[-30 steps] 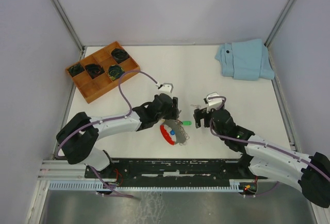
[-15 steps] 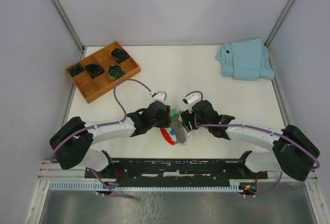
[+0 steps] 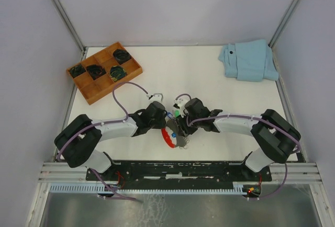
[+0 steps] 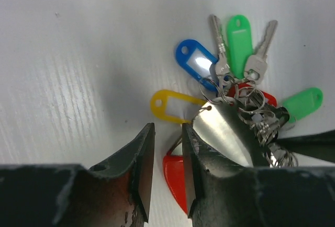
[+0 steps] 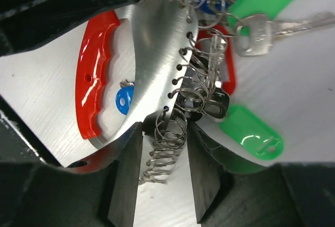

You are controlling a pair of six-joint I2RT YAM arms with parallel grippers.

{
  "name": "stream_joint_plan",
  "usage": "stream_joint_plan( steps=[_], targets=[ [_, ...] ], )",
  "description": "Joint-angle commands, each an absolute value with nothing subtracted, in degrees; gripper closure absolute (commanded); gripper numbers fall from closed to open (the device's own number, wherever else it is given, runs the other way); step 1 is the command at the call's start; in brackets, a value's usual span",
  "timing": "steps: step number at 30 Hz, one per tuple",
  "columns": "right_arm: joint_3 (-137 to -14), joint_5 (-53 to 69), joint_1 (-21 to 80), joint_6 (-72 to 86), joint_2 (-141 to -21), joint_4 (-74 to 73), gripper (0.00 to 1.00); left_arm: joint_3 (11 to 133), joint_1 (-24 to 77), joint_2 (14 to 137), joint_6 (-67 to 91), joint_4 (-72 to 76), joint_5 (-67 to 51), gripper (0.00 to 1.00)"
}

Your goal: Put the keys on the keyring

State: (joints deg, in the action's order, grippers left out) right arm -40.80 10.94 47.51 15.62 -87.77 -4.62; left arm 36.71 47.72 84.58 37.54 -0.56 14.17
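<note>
Looking down from above: keyring lying at the near middle of the table, crowded by left arm and right arm, hiding fingertips and most of the metal; only the red band plainly readable. Moving to the left wrist: keys fanned flat just past the blue tag and yellow tag, heads touching the tangle of rings; left pincer half-closed, a slit of table showing between the fingers, straddling the band's tip beside the plate, nothing visibly pinched. Moving to the right wrist: right pincer flanking the last rings of the row, cannot tell whether squeezing or just short of contact. Judging the handling: light, stiff, slick metal, loosely jointed, apt to slide and swing; probably best to pin the keyring by plate or band and take a key by its flat head, not the dangling tag. Hard to tell which keys already hang on rings, with the knot overlapping and its lower edge cut off.
</note>
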Motion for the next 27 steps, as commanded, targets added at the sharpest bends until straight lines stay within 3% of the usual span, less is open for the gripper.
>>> stream_joint_plan(
  steps=[1,7,12,18,27],
  targets=[
    [-44.0,22.4,48.1,16.7,-90.3,-1.4,0.54,35.8,45.6,86.1,35.3,4.2,13.6,0.66],
    [-43.2,25.3,50.4,15.5,-88.7,2.3,0.49,35.9,41.4,89.7,32.6,7.8,12.5,0.66],
    [-41.0,15.0,50.5,12.4,-83.7,0.2,0.49,35.7,40.1,87.8,29.1,9.9,13.0,0.56],
    [-40.9,12.7,50.5,10.9,-83.2,-0.5,0.54,34.5,40.2,80.8,27.1,7.4,11.0,0.48],
    [-42.5,14.6,53.4,9.4,-86.0,0.3,0.60,32.4,41.2,71.3,30.5,-0.5,4.9,0.47]
  ],
)
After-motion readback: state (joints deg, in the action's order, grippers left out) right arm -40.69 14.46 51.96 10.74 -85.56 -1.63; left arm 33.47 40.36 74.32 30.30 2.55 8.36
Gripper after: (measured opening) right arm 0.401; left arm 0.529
